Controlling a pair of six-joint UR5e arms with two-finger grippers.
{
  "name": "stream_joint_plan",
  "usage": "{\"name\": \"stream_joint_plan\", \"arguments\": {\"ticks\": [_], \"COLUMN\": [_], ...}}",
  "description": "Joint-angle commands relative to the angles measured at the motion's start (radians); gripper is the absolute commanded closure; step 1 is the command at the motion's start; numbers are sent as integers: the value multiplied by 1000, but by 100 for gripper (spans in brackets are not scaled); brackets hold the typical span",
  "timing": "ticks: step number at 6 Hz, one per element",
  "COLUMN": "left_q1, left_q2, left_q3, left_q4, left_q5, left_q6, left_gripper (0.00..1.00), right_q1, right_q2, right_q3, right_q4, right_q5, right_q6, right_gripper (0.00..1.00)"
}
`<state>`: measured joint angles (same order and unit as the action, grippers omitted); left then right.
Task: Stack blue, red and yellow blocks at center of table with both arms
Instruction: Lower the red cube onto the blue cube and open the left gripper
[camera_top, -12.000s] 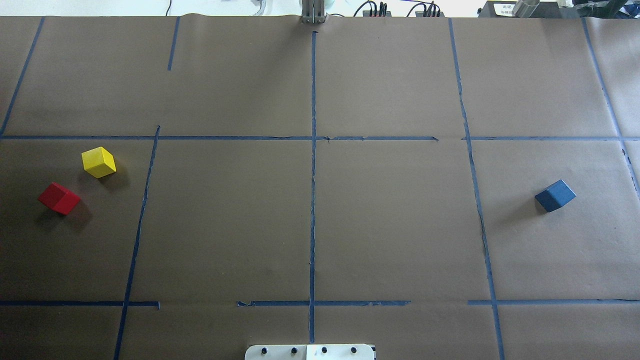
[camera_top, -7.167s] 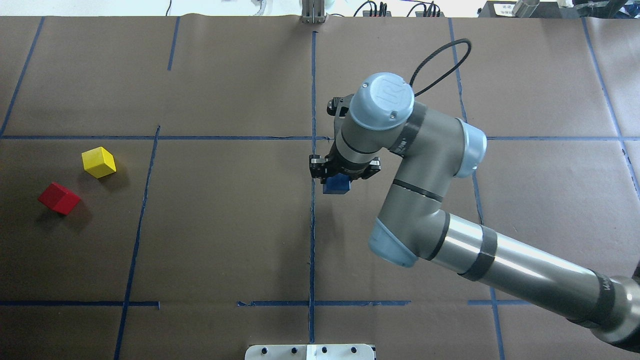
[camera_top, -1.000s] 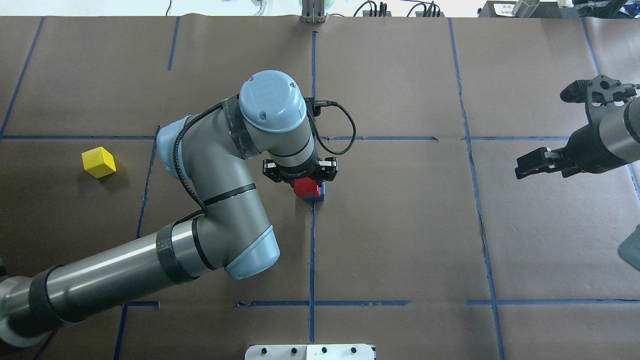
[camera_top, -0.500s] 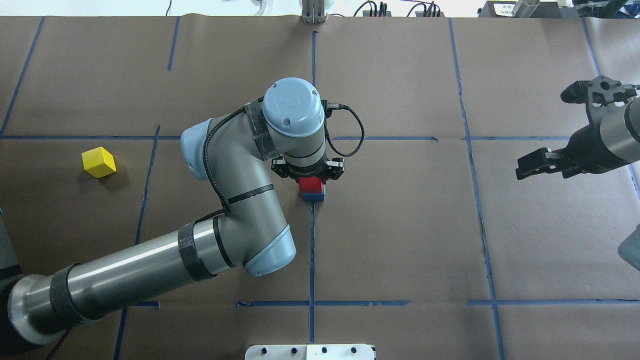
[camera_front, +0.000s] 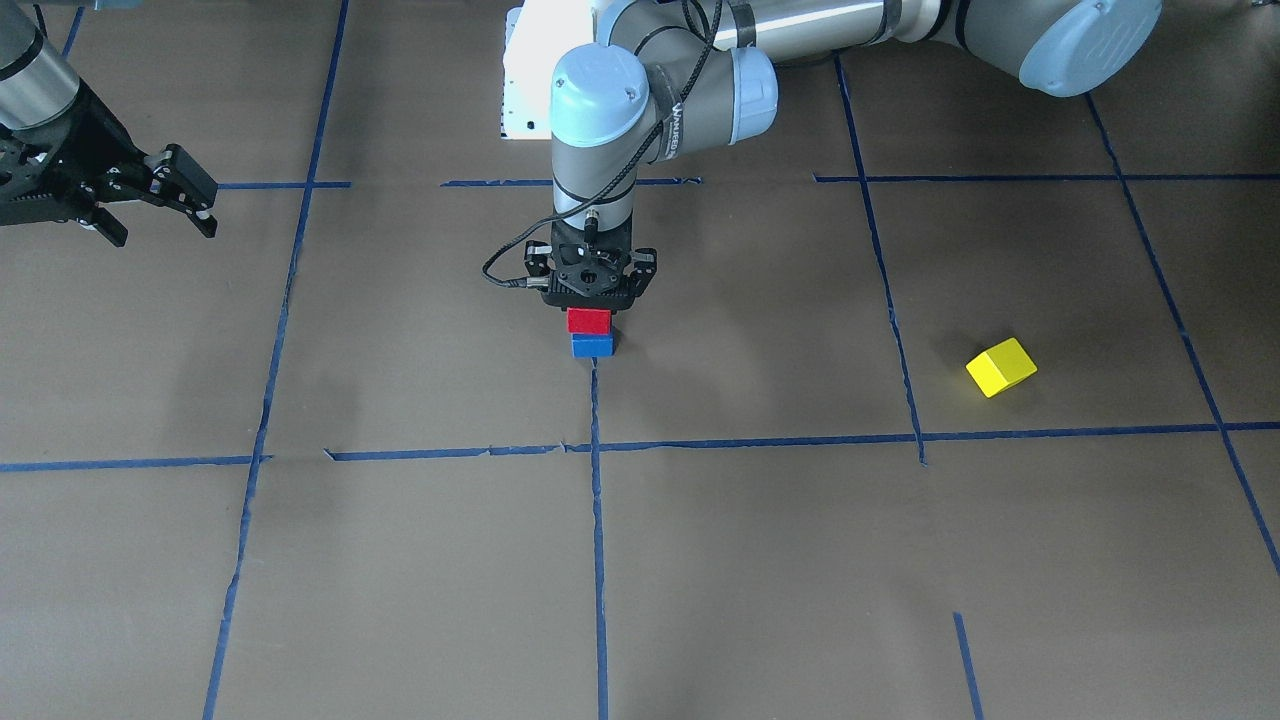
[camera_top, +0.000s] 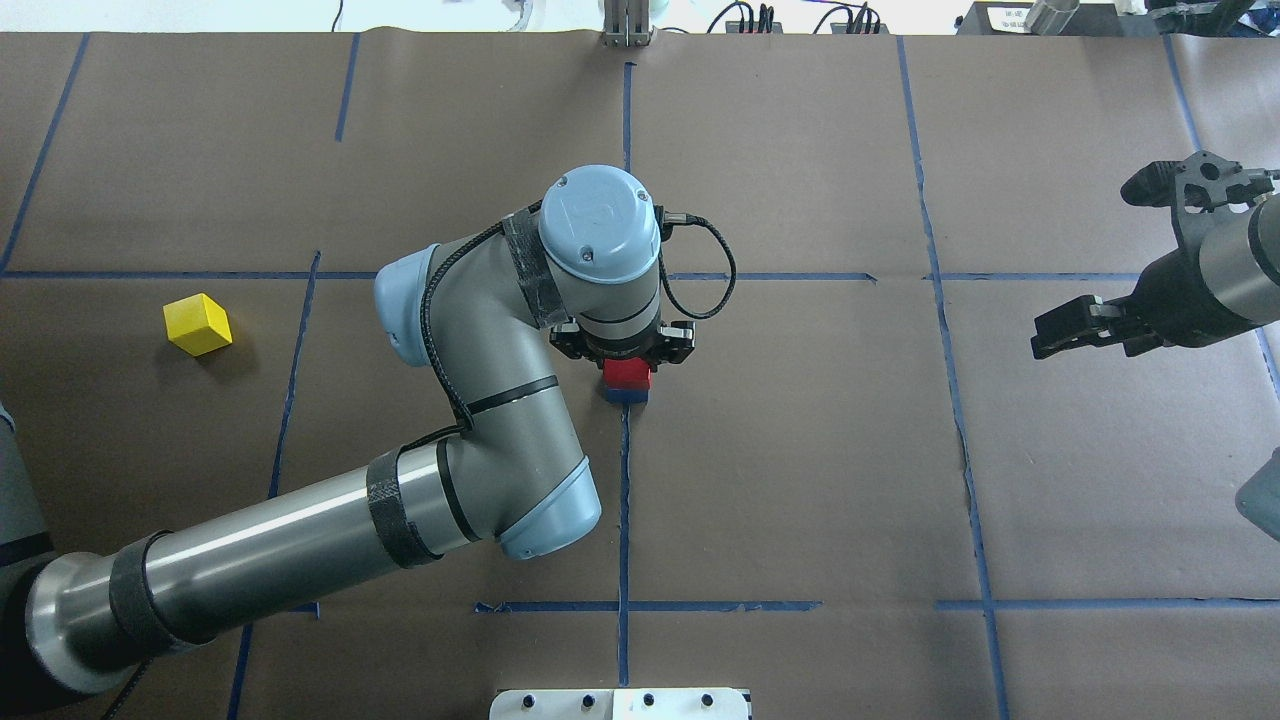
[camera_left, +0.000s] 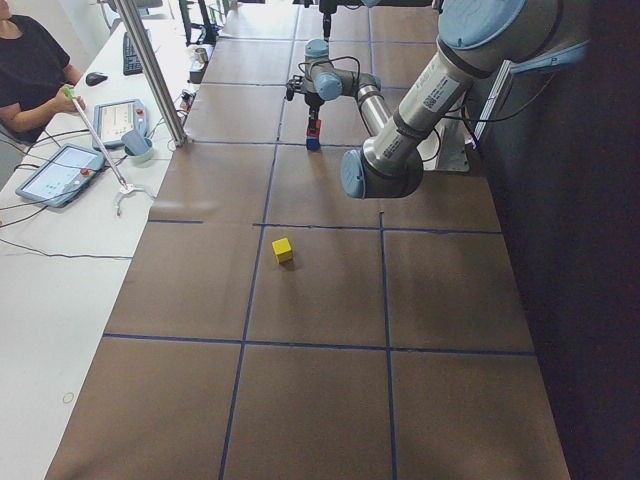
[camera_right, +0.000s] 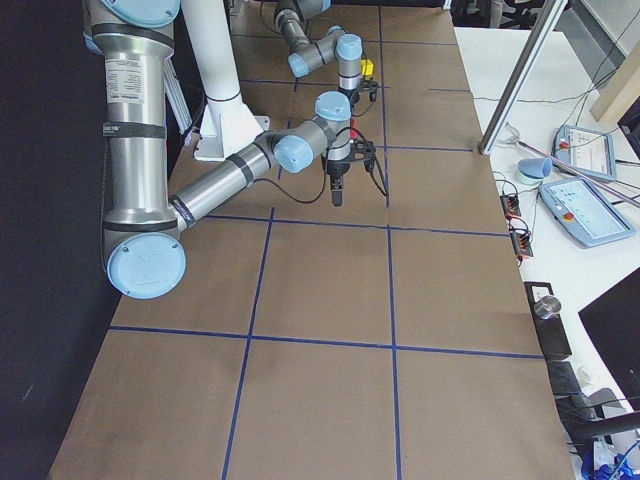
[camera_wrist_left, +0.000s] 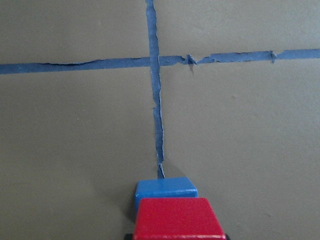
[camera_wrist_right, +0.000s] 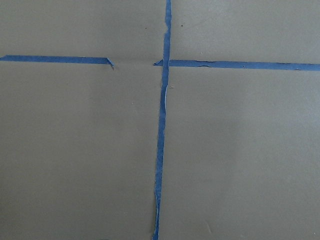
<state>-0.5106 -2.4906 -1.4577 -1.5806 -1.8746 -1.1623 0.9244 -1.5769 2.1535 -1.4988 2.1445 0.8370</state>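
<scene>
The red block sits squarely on the blue block at the table's centre, on a blue tape line. My left gripper is shut on the red block from above. In the front view, red meets blue with no gap showing. The left wrist view shows the red block between my fingers, with the blue block just beyond. The yellow block lies alone at the far left, also seen in the front view. My right gripper hovers open and empty at the right.
Blue tape lines divide the brown paper table into squares. A white base plate sits at the near edge. An operator with tablets sits at a side table beyond the far edge.
My left arm has moved far to the right and brought the red block squarely over the blue block. The right arm has moved too, but the yellow block has not.
</scene>
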Motion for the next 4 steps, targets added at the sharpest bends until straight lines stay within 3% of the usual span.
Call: {"name": "stream_joint_plan", "arguments": {"ticks": [1,3,4], "left_q1": [0,0,1], "left_q2": [3,1,3], "left_q3": [0,2,3], "left_q4": [2,1,1], "left_q5": [21,22,23], "left_q6": [0,0,1], "left_gripper": [83,82,38], "right_q1": [-1,-2,-2], "right_q2": [0,5,5], "right_q3": [-1,-9,-9], "right_q4": [0,0,0], "right_q5": [-2,-3,-3], "right_q6": [4,10,10], "right_gripper": [0,0,0]}}
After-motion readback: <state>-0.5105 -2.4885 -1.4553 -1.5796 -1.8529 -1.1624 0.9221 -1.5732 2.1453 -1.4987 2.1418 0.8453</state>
